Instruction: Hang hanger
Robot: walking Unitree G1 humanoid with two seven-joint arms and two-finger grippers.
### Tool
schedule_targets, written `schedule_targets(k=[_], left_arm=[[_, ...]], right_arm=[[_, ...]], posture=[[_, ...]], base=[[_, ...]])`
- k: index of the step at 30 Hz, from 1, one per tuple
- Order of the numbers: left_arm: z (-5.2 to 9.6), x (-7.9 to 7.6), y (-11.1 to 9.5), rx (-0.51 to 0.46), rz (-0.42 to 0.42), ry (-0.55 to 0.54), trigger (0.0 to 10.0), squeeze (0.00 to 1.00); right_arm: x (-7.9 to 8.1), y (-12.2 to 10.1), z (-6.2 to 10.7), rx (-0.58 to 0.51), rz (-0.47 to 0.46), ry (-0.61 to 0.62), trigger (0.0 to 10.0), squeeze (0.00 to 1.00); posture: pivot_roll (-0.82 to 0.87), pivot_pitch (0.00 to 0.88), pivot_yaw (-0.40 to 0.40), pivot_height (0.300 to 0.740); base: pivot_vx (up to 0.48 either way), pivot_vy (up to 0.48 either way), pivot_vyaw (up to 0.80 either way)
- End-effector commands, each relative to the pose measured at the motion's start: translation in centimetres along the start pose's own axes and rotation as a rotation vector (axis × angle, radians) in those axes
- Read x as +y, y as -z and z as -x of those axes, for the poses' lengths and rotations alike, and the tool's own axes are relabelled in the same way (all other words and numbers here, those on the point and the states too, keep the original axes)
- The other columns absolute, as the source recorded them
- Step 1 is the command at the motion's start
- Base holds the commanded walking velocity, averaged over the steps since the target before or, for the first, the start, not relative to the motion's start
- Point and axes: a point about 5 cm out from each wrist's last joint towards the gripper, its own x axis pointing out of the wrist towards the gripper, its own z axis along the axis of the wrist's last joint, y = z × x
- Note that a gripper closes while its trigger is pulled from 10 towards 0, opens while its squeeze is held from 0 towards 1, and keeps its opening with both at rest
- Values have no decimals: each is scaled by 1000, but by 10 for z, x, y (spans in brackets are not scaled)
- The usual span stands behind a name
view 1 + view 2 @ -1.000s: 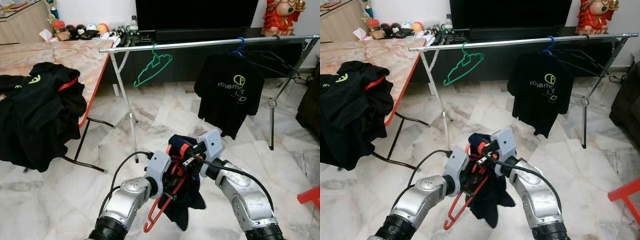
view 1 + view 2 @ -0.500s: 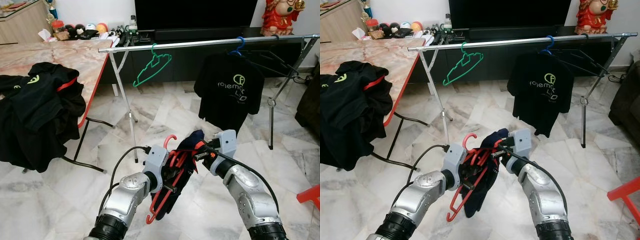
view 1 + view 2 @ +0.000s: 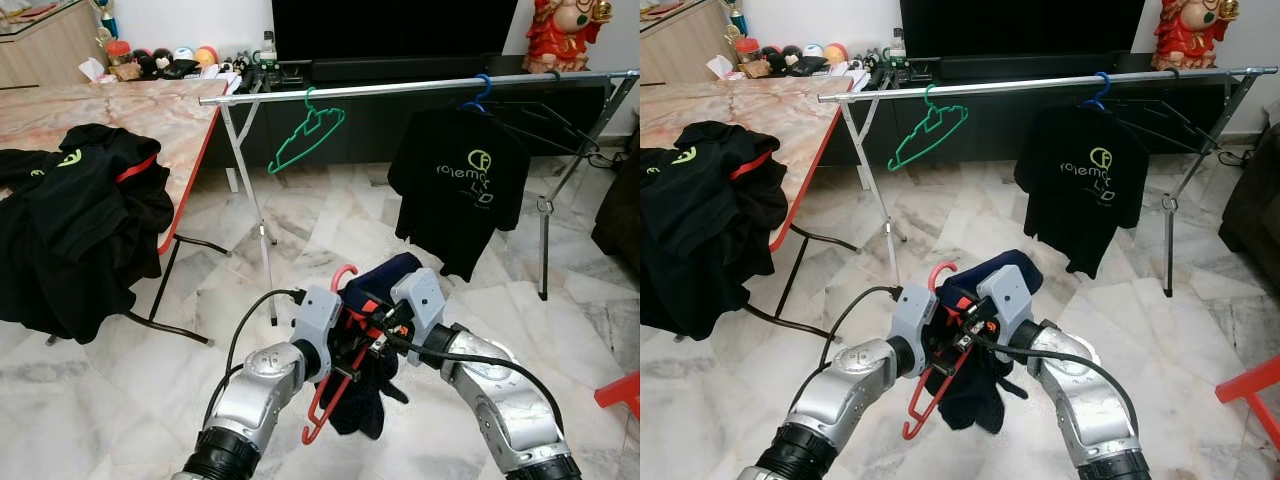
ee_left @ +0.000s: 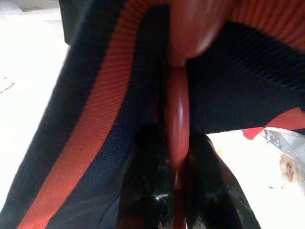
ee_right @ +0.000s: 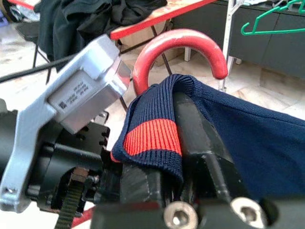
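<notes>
Red hanger with a navy garment, held low in front of me between both grippers, well short of the rail.

The red hanger [image 3: 340,345] is smooth plastic with a rounded hook pointing up, and I have the left gripper [image 4: 177,157] clamped narrow on its thin stem, which I judge keeps it upright while the cloth is worked on. The navy garment [image 3: 375,390], a ribbed knit with a red stripe at the collar, is draped over the hanger and bunched, hanging limp below. My right gripper [image 5: 186,143] is pressed in under the collar, one finger beneath the knit; I cannot tell how wide it stands. Beyond, the metal rail [image 3: 420,88] carries a green hanger [image 3: 308,135] and a black shirt [image 3: 458,180], with open bar between them, the likely spot. More dark clothes [image 3: 75,230] lie heaped on the table [image 3: 170,115] to my left.
</notes>
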Motion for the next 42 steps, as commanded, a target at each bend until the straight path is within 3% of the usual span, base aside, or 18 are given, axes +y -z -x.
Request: schedule_targets(k=[1,4,13,22,31,34,36,37,38,39,42], left_arm=[[-1,0,-10,-58,-6,5,10000,0],[-1,1,-13,-77,-5,-5,10000,0],[-1,2,-19,-133,14,-20,10000,0],[-1,4,-22,-163,19,-34,10000,0],[0,6,-24,-181,22,-44,10000,0],[0,6,-24,-188,23,-46,10000,0],[-1,5,-25,-194,26,-45,10000,0],[-1,5,-25,-196,27,-44,10000,0],[-1,5,-25,-198,27,-43,10000,0],[-1,5,-25,-201,29,-40,10000,0],[0,6,-25,-203,29,-39,10000,0]], right_arm=[[5,3,0,23,13,-19,10000,1000],[1,10,5,82,60,8,10000,1000],[-2,12,15,98,58,41,10000,1000],[7,18,18,134,65,33,10000,1000],[18,39,39,285,87,-31,10000,1000],[7,45,44,336,114,55,10000,1000],[-3,41,43,306,104,136,10000,1000],[-3,38,43,291,92,142,10000,506],[-3,36,43,282,84,142,10000,506],[2,35,45,285,92,92,10000,0],[8,34,54,328,163,22,10000,0]], posture=[[-2,83,47,740],[-4,83,46,740],[-13,86,47,740],[-15,88,45,740],[-21,91,43,740],[-22,90,42,740],[-24,89,42,740],[-24,89,42,740],[-24,89,42,740],[-24,86,41,740],[-26,82,40,740]], base=[[0,0,0],[0,0,0],[0,0,0],[0,0,0],[0,0,0],[0,0,0],[0,0,0],[0,0,0],[0,0,0],[0,0,0],[0,0,0]])
